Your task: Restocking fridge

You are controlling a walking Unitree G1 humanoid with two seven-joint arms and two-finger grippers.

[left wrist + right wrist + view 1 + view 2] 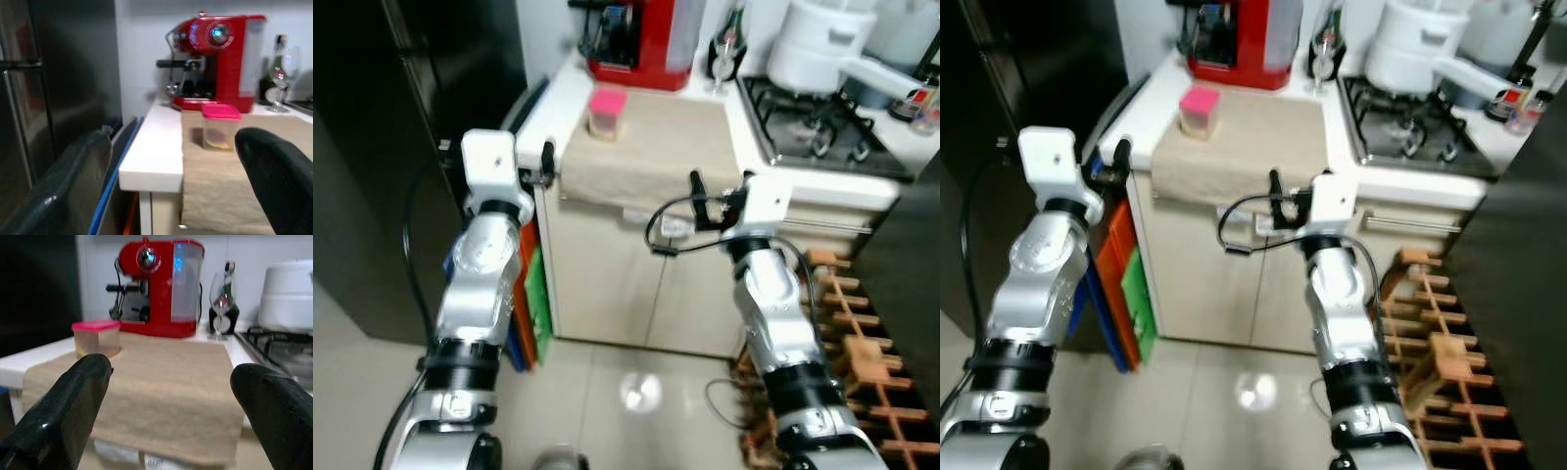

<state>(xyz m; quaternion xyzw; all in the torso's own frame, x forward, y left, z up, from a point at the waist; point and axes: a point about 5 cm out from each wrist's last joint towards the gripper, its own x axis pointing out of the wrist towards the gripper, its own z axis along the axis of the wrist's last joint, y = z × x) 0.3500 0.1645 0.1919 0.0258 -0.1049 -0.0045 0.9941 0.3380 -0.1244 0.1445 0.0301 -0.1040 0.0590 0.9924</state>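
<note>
A small clear container with a pink lid (607, 113) stands on a beige cloth (651, 147) on the white counter, in front of the red coffee machine. The dark fridge (411, 108) stands shut to the counter's left. My left gripper (546, 164) is raised at the counter's front left corner, open and empty, with the container (220, 129) ahead of it. My right gripper (720, 191) hovers at the cloth's front edge, also open and empty, with the container (96, 338) further back and to its left.
A red coffee machine (636, 39), a wine glass (724, 54), a gas hob (813, 127) and a white pot (822, 44) occupy the counter. Orange, green and blue boards (533, 294) stand between fridge and cabinet. A wooden rack (862, 352) lies on the floor at the right.
</note>
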